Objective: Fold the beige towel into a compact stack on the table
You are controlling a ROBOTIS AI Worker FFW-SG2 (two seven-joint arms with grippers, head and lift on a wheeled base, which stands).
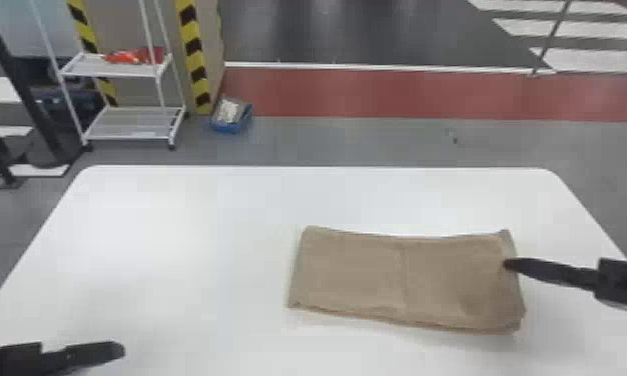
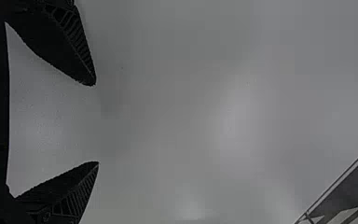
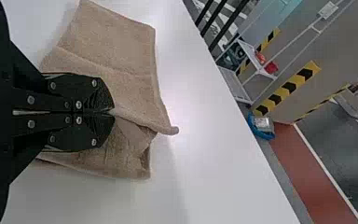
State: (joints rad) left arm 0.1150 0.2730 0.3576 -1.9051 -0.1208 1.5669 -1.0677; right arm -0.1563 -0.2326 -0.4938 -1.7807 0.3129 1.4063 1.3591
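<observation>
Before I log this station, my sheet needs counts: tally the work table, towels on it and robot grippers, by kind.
White round-cornered table: 1
Folded beige cloth towel: 1
Black grippers, left gripper and right gripper: 2
Total: 4

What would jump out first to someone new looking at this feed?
Probably the beige towel, folded into a wide rectangle on the right part of the white table, with the right end effector shut on its right-hand end. Next, the yellow-and-black striped post beyond the table's far edge, beside a white shelf cart.
</observation>
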